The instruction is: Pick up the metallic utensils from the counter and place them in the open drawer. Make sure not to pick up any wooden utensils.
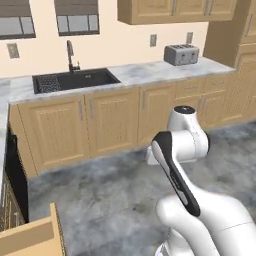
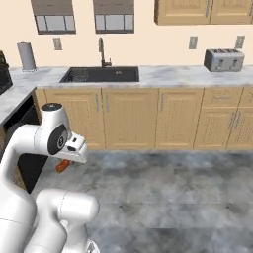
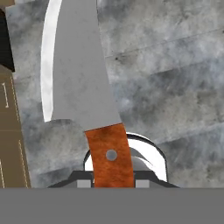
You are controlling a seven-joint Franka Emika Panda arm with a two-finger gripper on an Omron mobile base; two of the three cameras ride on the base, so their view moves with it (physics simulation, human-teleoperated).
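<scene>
The floor (image 2: 188, 192) is mottled grey stone, and it runs up to a long row of tan panelled cabinets (image 2: 148, 118) under a white marble counter (image 2: 168, 75) with grey veins. A dark sink (image 2: 101, 75) is sunk into that counter, with a slim dark tap (image 2: 102, 52) behind it, and a silver toaster (image 2: 223, 60) stands farther along to the right. A paper-towel roll (image 2: 26, 56) stands at the left end. Cream wall behind, with two windows (image 2: 81, 17), a few grey outlets (image 2: 192, 42), and upper cabinets (image 2: 205, 11) in the same tan wood. I can read no writing or brand on anything.

The gripper (image 3: 113, 183) is closed on the red-brown handle of the knife (image 3: 81, 74); in the hand view the grey blade sticks out away from it over the stone floor. In the right base view a bit of the red-brown handle shows just under the arm's wrist, up in the air and clear of the counter. The open drawer (image 1: 35, 235) pokes into the lower left corner of the left base view, light tan, well apart from the arm.
</scene>
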